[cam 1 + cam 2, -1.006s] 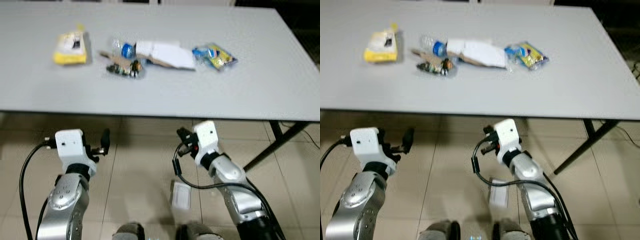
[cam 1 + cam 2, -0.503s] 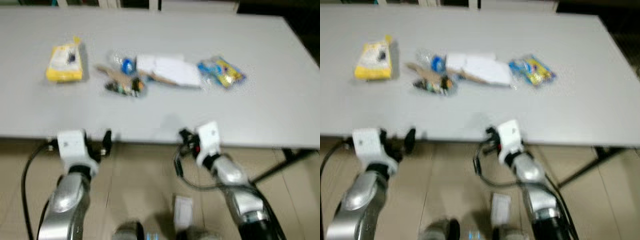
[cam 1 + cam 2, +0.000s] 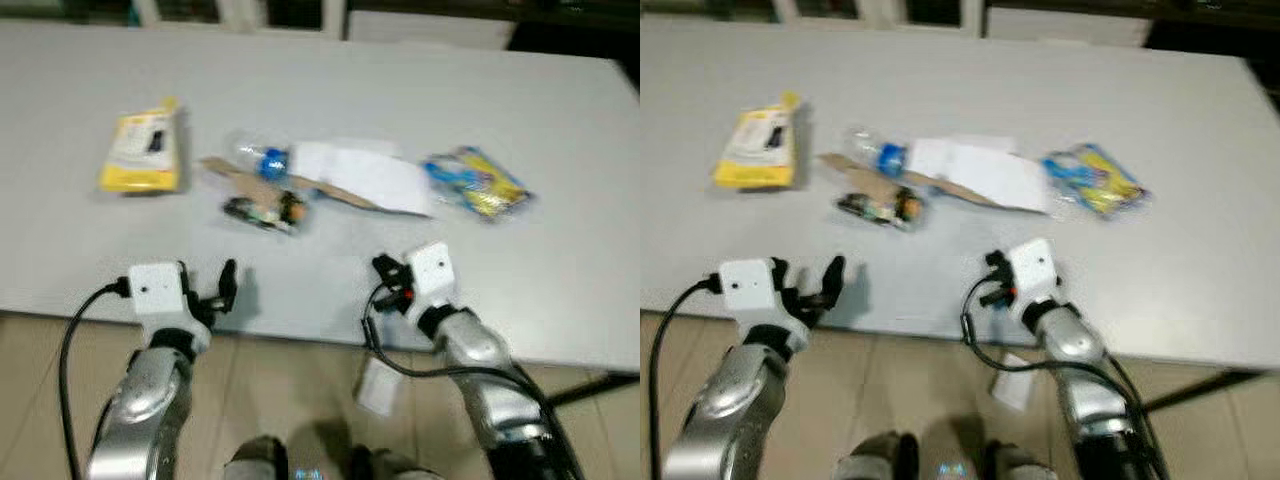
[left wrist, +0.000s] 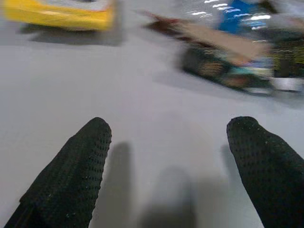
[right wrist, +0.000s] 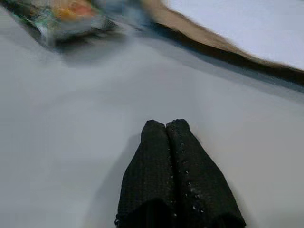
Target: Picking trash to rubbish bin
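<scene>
Grey table [image 3: 560, 130] carries all the trash in a loose row: a yellow packet [image 3: 142, 152] on the robot's left, a dark snack wrapper [image 3: 262, 212] touching a crushed bottle with a blue label [image 3: 262, 160], a white paper [image 3: 362, 175] on brown cardboard, and a blue-yellow packet [image 3: 477, 185] on the right. The left gripper [image 4: 173, 156] hovers over the near edge with its fingers spread wide, pointing at the dark wrapper. The right gripper [image 5: 166, 137] has its fingers pressed together, low over the table before the paper. I see no bin. The views are blurred, so a reach could miss. The wrapper and bottle lie together; a grasp may drag both or push one away.
</scene>
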Controlling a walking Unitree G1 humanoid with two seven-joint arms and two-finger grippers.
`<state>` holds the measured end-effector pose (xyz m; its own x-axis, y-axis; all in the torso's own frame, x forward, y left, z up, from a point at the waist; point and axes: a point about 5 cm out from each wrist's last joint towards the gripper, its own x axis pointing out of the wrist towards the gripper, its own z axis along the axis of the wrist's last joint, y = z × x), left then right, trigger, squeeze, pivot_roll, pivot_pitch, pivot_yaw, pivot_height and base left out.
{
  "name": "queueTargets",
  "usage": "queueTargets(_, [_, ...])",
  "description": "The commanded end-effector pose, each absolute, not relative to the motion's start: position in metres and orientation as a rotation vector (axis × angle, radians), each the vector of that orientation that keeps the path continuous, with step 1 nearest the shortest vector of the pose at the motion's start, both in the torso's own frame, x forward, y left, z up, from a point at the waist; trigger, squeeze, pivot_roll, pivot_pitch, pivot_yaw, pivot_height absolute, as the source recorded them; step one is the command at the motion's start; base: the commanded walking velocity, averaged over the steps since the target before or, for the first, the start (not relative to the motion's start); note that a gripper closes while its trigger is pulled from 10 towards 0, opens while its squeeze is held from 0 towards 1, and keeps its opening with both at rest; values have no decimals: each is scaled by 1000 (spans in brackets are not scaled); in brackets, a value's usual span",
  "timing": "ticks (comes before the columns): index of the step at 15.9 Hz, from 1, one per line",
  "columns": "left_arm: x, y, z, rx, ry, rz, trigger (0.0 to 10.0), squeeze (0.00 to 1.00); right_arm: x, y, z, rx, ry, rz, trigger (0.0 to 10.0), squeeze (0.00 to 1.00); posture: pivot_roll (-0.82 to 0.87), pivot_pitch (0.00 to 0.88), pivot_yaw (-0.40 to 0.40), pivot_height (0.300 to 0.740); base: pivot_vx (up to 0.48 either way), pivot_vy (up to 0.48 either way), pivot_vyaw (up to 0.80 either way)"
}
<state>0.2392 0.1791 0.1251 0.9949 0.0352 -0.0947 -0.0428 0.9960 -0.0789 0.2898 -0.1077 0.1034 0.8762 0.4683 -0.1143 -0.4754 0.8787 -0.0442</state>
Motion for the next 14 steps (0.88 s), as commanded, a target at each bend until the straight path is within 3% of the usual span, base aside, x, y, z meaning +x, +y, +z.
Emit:
queueTargets(1, [238, 178, 127, -81, 91, 39, 10000, 0, 289, -112, 100, -74, 119, 483, 10000, 0, -58, 214, -3, 740, 424, 0, 0])
queueTargets(3, [238, 177, 127, -81, 90, 39, 10000, 0, 289, -112, 101, -75, 116, 485, 10000, 0, -58, 214, -3, 740, 424, 0, 0])
queueTargets(14, [239, 178, 130, -16, 35, 76, 10000, 0, 293, -109, 114, -44, 55, 483, 10000, 0, -52, 209, -9, 740, 0, 0, 0])
